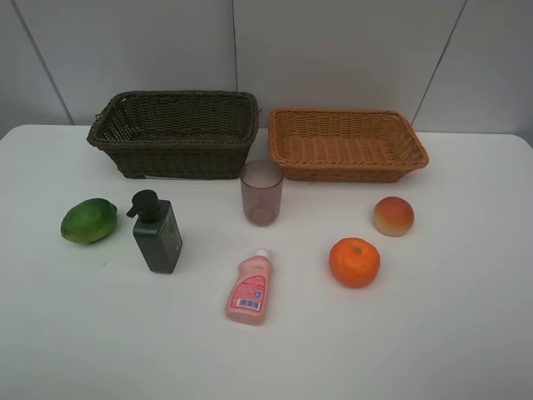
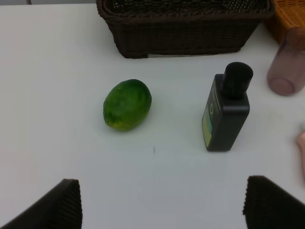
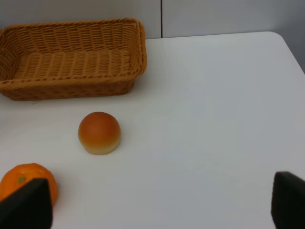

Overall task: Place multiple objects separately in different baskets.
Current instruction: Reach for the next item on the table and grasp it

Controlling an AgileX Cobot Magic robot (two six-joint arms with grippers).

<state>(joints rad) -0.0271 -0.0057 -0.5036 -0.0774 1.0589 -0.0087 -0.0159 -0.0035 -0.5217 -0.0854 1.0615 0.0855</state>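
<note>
Both end effectors gape wide, holding nothing: the left end effector (image 2: 167,210) looks toward the green fruit (image 1: 88,221), the right end effector (image 3: 157,205) toward the peach (image 1: 393,216). Every object sits on the bench (image 1: 466,333) across the high view's middle; the dark basket (image 1: 183,158) and tan basket (image 1: 350,172) wait at upper centre. A glancing finger could roll the fruit or topple the pump bottle (image 1: 157,233), which seems upright.
</note>
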